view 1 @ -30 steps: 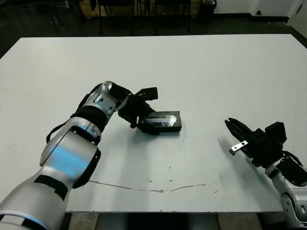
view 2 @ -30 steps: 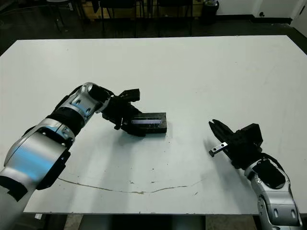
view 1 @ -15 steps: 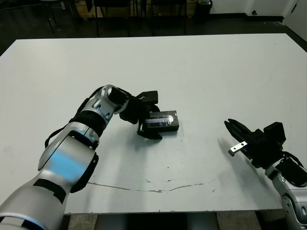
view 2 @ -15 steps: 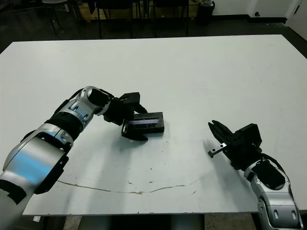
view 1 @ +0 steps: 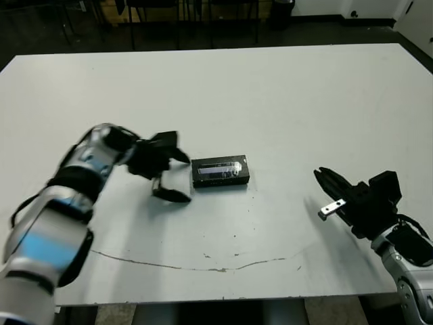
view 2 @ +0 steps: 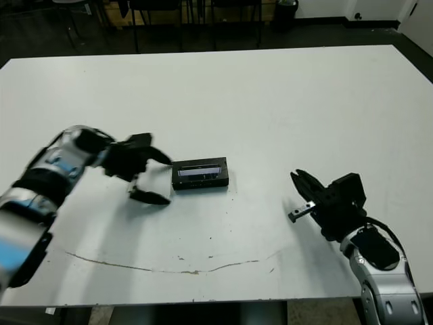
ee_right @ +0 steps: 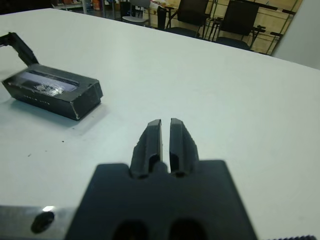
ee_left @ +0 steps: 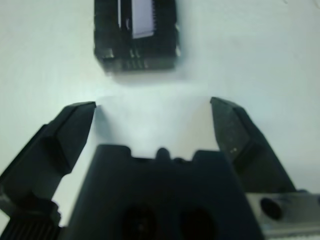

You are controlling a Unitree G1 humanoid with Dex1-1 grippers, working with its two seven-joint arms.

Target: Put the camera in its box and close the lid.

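Observation:
The box [view 1: 220,172] lies flat at mid-table with the lid [view 1: 218,166] resting on top, its glossy stripe facing up. The camera is hidden from view. My left gripper [view 1: 184,177] hovers just left of the box, open, a small gap between its fingertips and the box's end. In the left wrist view the box [ee_left: 135,30] sits beyond the spread fingers [ee_left: 75,125]. My right gripper [view 1: 321,175] rests far to the right, shut on nothing, pointing toward the box [ee_right: 52,90].
A thin dark scratch line [view 1: 203,261] runs across the white table [view 1: 284,95] near its front edge. Chairs [ee_right: 235,20] stand beyond the far edge of the table.
My left gripper has let go of the box's left end and drawn back to the left, fingers spread. The box has settled flat and square. The right arm has barely moved.

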